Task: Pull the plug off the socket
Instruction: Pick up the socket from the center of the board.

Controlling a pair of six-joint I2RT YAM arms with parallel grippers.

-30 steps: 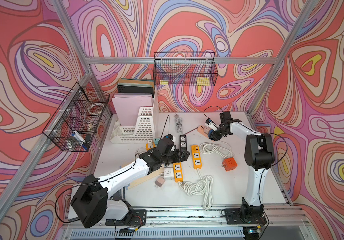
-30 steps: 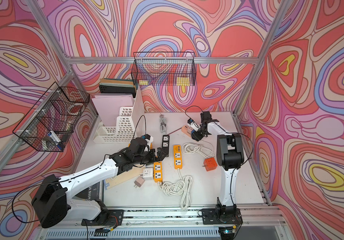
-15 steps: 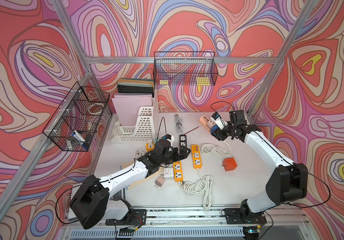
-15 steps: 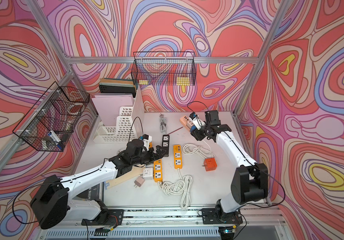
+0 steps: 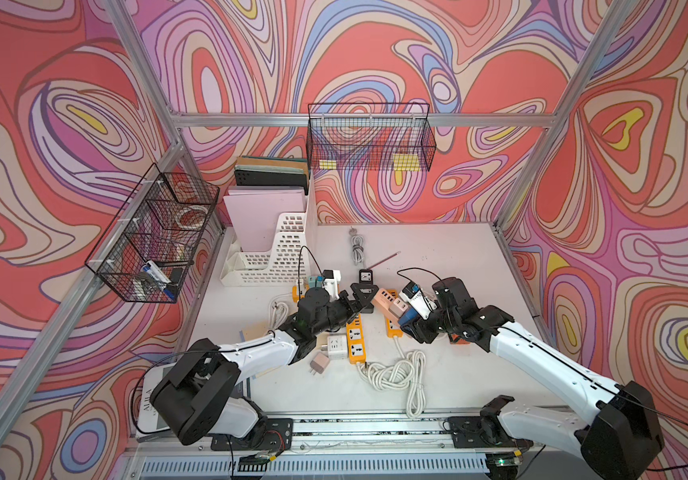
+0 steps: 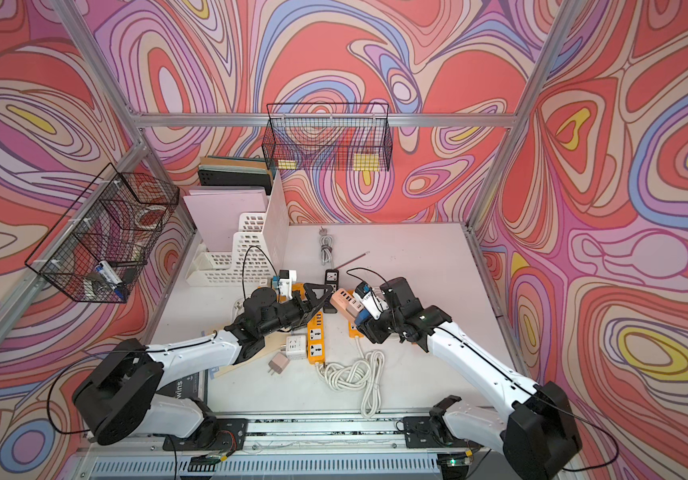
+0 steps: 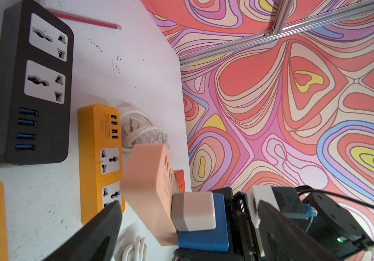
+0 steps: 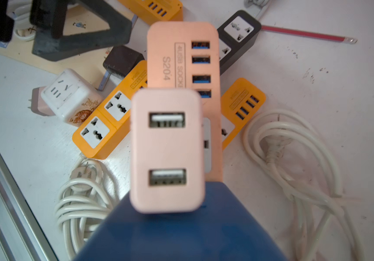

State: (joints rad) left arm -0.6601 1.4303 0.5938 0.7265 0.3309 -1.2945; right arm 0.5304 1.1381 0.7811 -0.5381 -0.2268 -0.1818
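Observation:
A pink socket strip (image 5: 384,297) (image 6: 341,298) is held above the table in my right gripper (image 5: 408,316) (image 6: 365,321). The black fingers (image 8: 181,230) are shut on its end, beside the plug. The plug (image 7: 194,211) (image 8: 168,149) is a pale pink cube charger with two USB ports. It sits seated in the strip (image 7: 147,180) (image 8: 181,56). My left gripper (image 5: 356,296) (image 6: 316,296) is open right next to the strip. In the left wrist view the plug lies between its black fingers (image 7: 100,230), with neither finger touching it.
Two orange power strips (image 5: 355,336) (image 7: 97,158) and a black one (image 7: 32,85) lie under the grippers. Coiled white cables (image 5: 394,368), a white adapter (image 5: 336,346), a small pink charger (image 5: 319,365) and a red pencil (image 5: 381,261) are on the table. A white file rack (image 5: 275,253) stands at the back left.
My right arm has swung the pink strip and its plug from the back of the table forward to the middle. My left gripper has stayed open and now stands just short of the plug.

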